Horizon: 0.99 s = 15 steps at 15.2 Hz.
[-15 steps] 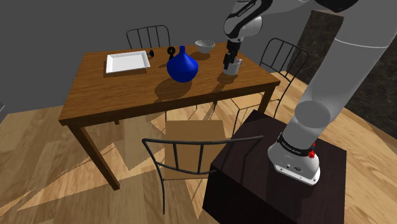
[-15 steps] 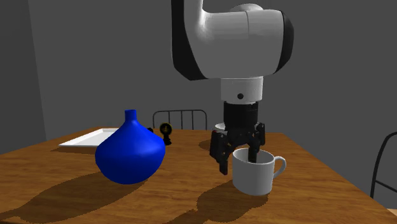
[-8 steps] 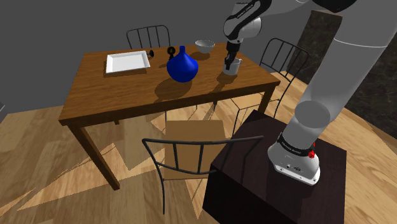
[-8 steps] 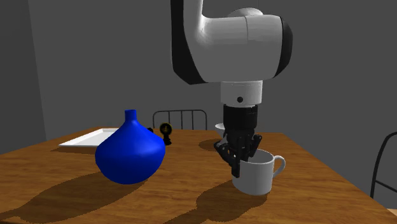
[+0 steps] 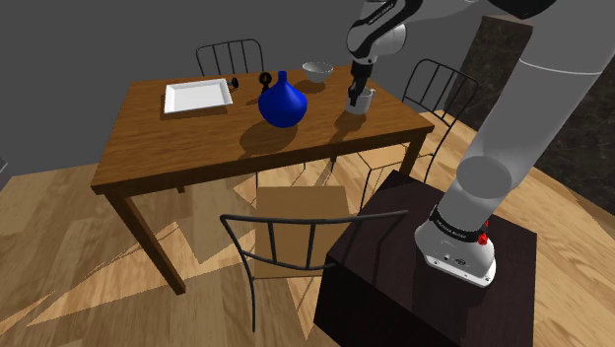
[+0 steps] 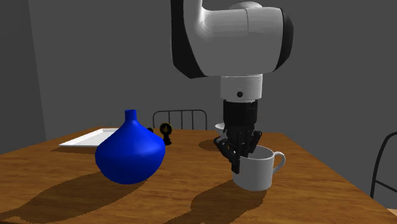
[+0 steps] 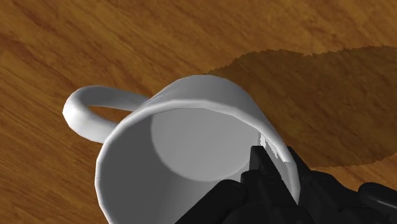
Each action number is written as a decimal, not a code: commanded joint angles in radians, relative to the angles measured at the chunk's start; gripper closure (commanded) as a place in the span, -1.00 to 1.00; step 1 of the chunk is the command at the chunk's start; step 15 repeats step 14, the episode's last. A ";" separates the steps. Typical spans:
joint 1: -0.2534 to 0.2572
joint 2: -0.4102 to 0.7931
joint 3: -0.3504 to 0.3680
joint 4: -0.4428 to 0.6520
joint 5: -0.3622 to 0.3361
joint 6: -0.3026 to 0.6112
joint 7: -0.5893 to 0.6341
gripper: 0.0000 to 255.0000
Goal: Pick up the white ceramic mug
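Note:
The white mug (image 5: 363, 100) is near the table's (image 5: 187, 158) right end in the shoulder view. My black gripper (image 5: 354, 97) comes down from above and is shut on the mug's rim, on the side opposite the handle. In the second exterior view the gripper (image 6: 241, 158) clasps the near-left wall of the mug (image 6: 259, 173), whose handle points to that view's right. The mug hangs just above the wooden table (image 6: 63, 191). In the wrist view the gripper (image 7: 272, 159) pinches the mug's wall (image 7: 210, 95), one finger inside and one outside.
A blue round vase (image 5: 282, 102) (image 6: 130, 154) stands close to the mug, on the shoulder view's left of it. Behind are a white bowl (image 5: 316, 71), a small black object (image 5: 265, 81) and a white tray (image 5: 198, 96). Wire chairs (image 5: 286, 246) (image 5: 441, 89) surround the table.
The fingers, open around the mug's wall a second ago, have shut on it. The mug has since risen slightly with the gripper.

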 commanded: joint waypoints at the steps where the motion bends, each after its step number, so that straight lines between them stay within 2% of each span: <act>1: 0.000 -0.014 -0.001 0.012 -0.005 -0.025 0.002 1.00; 12: 0.003 -0.080 0.001 0.092 -0.029 -0.169 0.017 1.00; 15: 0.003 -0.081 0.001 0.093 -0.029 -0.171 0.017 1.00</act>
